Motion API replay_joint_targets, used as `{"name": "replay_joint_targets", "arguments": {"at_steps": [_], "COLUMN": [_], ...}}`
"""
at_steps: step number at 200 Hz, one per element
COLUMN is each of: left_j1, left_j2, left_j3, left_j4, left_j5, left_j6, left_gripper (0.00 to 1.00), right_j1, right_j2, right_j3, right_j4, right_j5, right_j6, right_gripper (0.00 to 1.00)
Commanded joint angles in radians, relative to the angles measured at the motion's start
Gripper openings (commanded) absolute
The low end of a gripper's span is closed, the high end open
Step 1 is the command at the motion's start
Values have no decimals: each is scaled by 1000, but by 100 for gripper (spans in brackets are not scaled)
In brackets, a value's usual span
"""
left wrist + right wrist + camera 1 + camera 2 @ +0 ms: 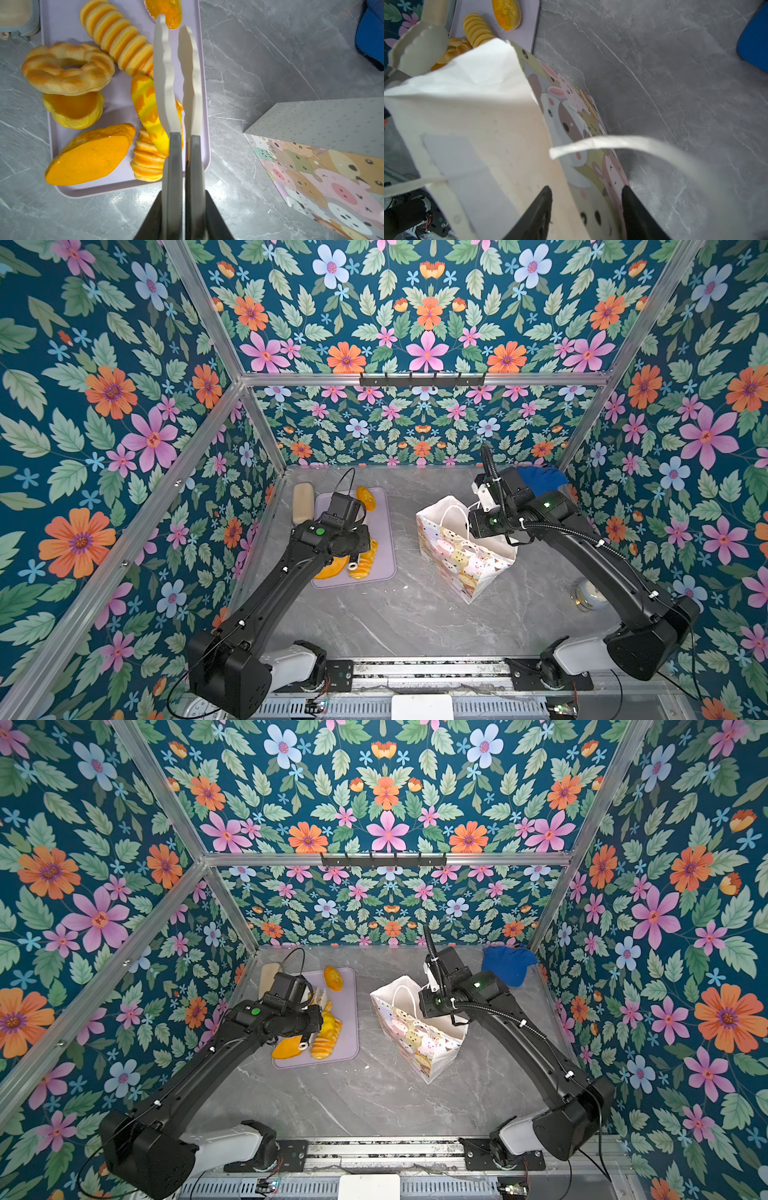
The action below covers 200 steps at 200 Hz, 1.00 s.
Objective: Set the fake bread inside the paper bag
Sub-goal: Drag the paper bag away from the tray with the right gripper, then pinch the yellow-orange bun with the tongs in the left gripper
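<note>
grey marble table [395, 614], seen from above. right of centre in both top views stands the paper bag [457, 553], mouth up, printed face toward the lower edge of the frame. no bread shows in the part of its white inside seen from the right wrist view. the right gripper [494, 533] sits at the bag's upper-right rim. its fingers are spread on either side of the paper, not yet pinching the rim.

left of centre lies the lilac tray [384, 537], well apart from the bag. it carries all the fake bread [118, 39] in view, including a ring doughnut [68, 68], a tart [72, 110] and an oval bun [89, 155]. the left gripper [172, 25] hangs over the tray's edge nearest the bag, its fingers a narrow slit apart with nothing seen pinched.

decisive detail: the marbled yellow bun [145, 104], centre of the left wrist view, lies under and just left of the fingers, its long axis nearly parallel to them. judgement: the left arm is the nearer. its jaws would need to widen and straddle the bun's short width. the bag waits at the lower right of that frame.
</note>
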Motion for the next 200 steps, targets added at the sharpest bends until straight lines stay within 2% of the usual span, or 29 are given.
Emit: {"name": "replay_joint_targets", "arguments": {"at_steps": [1, 14, 24, 46, 89, 133, 148, 164, 180, 200], "left_j1": [1, 1, 1, 1, 1, 1, 1, 1, 1, 0], "left_j2": [-7, -10, -11, -8, -2, -3, -5, -1, 9, 27], "left_j3": [1, 2, 6, 16, 25, 20, 20, 21, 19, 15], "left_j4": [30, 30, 30, 25, 29, 27, 27, 27, 25, 24], "left_j5": [-3, -6, -8, -7, -3, 4, 1, 0, 4, 8], "left_j6": [6, 7, 7, 7, 8, 9, 9, 12, 13, 13], "left_gripper": [30, 29, 30, 30, 30, 30, 34, 36, 38, 41], "right_j1": [-10, -12, -12, -12, -12, -13, -12, -12, -12, -12], "right_j2": [1, -8, -19, -47, -125, -137, -145, -149, -159, -182], "right_j3": [8, 23, 40, 71, -54, -125, -128, -117, -103, -102], "right_j4": [-18, -31, -49, -85, 4, 84, 85, 75, 61, 50], "right_j5": [9, 15, 17, 5, 10, -19, -17, -18, -19, -16], "right_j6": [12, 48, 97, 228, 442, 490, 486, 473, 459, 444], "right_gripper": [45, 37, 27, 0, 0, 0, 30, 52, 66, 76]}}
